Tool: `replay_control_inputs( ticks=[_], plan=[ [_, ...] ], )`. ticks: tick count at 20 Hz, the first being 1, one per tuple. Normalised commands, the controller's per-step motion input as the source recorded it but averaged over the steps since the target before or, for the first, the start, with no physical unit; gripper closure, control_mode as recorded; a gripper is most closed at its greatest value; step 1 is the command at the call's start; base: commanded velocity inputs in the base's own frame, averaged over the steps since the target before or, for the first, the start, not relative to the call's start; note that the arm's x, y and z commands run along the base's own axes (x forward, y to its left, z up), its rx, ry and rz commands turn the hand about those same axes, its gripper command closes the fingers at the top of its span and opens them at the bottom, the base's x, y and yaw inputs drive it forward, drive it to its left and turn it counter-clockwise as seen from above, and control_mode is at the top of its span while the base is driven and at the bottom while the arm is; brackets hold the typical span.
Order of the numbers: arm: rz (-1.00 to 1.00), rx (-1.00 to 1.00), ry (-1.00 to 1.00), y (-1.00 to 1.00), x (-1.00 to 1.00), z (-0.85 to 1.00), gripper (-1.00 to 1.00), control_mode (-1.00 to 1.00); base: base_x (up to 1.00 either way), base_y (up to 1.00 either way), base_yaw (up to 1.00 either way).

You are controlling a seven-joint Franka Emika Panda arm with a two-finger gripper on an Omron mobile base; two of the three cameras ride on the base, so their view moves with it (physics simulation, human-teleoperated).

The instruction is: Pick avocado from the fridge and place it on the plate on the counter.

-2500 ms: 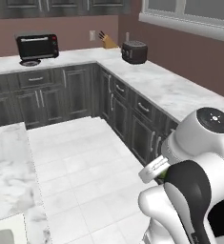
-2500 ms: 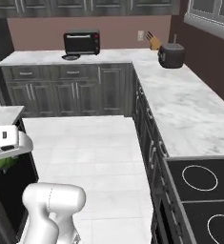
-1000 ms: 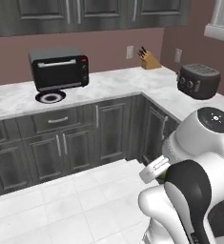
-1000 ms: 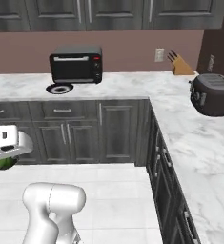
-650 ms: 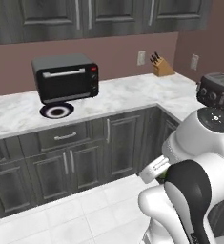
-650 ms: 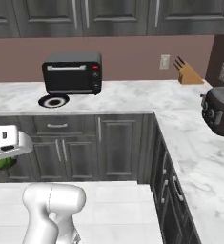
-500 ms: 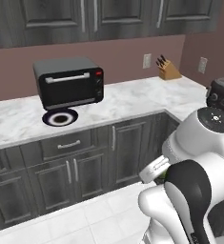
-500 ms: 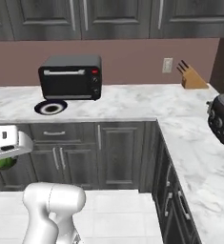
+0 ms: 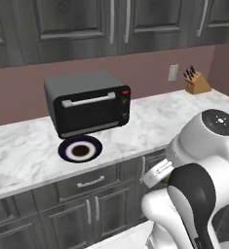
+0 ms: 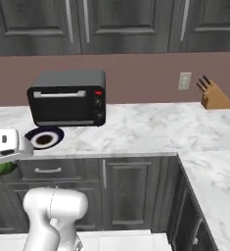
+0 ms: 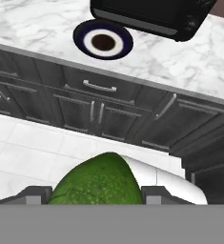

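Between the two dark finger tips of the gripper (image 11: 98,193), clamped on its sides, sits the small dark green roundish avocado (image 11: 96,181), carried low in front of the white-grey marbled bench (image 9: 23,155). I judge it light, firm and smooth-skinned, so apt to roll once released; hold across its widest girth. The round dark navy plate (image 9: 80,149) lies just beside the black toaster oven (image 9: 87,102).

The plate (image 9: 80,149) is sitting on the counter (image 9: 18,155), just in front of the toaster oven (image 9: 88,102). A knife block (image 9: 196,82) is standing far right by the wall.
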Motion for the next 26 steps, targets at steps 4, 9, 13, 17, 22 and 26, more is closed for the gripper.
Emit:
replay_control_inputs(
  ticks=[4,9,13,17,22,26],
  plan=[
    [0.00,0.00,0.00,0.00,0.00,0.00,1.00,1.00,0.91,0.33,-0.01],
    [0.00,0.00,0.00,0.00,0.00,0.00,1.00,1.00,0.67,0.31,0.00],
    [0.00,0.00,0.00,0.00,0.00,0.00,1.00,1.00,0.26,0.41,0.00],
    [-0.04,0.02,0.01,0.55,0.13,-0.01,1.00,-1.00,0.00,0.00,0.00],
    [-0.08,0.05,0.02,0.67,0.45,-0.04,1.00,-1.00,0.00,0.00,0.00],
    [-0.03,0.04,0.07,0.15,0.29,-0.05,1.00,-1.00,0.00,0.00,0.00]
  ],
)
